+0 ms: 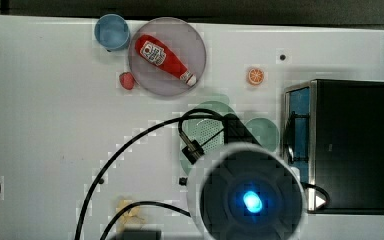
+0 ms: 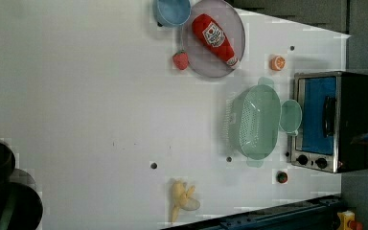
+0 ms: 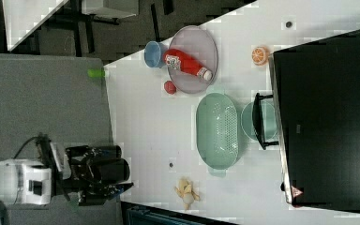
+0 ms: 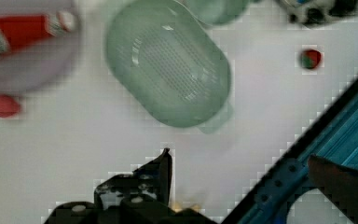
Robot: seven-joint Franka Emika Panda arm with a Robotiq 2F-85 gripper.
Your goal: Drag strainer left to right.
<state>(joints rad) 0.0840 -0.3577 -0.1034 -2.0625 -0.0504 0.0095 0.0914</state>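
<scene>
We count one strainer, one teal mug, one blue cup, one plate, one ketchup bottle, one strawberry, one orange slice, one banana, one toaster oven.

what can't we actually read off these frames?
- Strainer, top view: its lower part is hidden under the arm's round housing and cables.
- Teal mug, right view: partly behind the toaster oven door handle; its own handle can't be made out.
- Ketchup bottle, wrist view: blurred and cut off by the edge; label unreadable.
- Small red-green item, left view: too small to identify.
- Gripper, right view: dark shape; nothing seen held.
</scene>
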